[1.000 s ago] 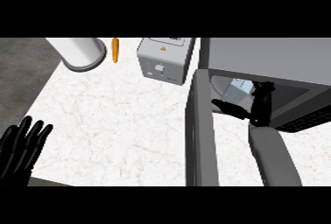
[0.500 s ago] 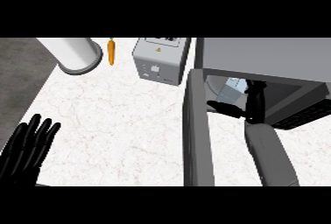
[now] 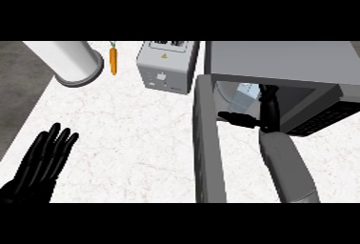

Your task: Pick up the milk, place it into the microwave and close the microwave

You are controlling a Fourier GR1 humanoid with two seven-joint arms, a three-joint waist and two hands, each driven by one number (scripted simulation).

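White marbled surface point(image 3: 141, 143) fills the left and centre of the head view.

1. At the lower left you see the left hand point(image 3: 35, 167). It is moving right, over the left part of the surface, with its fingers straight, spread slightly and pointing up the view. It holds nothing.
2. At the upper left, a white cylinder point(image 3: 70, 62) stands upright on the surface.
3. Just right of the cylinder, a carrot point(image 3: 113, 61) lies lengthwise, apart from it.
4. Right of the carrot stands a grey toaster point(image 3: 167, 66), with its slots toward the far edge.
5. Next comes the microwave point(image 3: 281, 57), at the upper right. Its door point(image 3: 207, 143) stands open, swung out toward you, and runs down the view as a grey frame.
6. The milk point(image 3: 241, 93) stands inside the microwave cavity, toward the left side of the opening.
7. The right hand point(image 3: 267, 107) reaches into the cavity on its grey forearm point(image 3: 285, 167). Its fingers extend straight, just right of the milk. Its thumb sticks out to the left, below the milk. You cannot tell whether the hand touches the milk.
8. At the far right, the dark control panel point(image 3: 323, 119) faces down the view.
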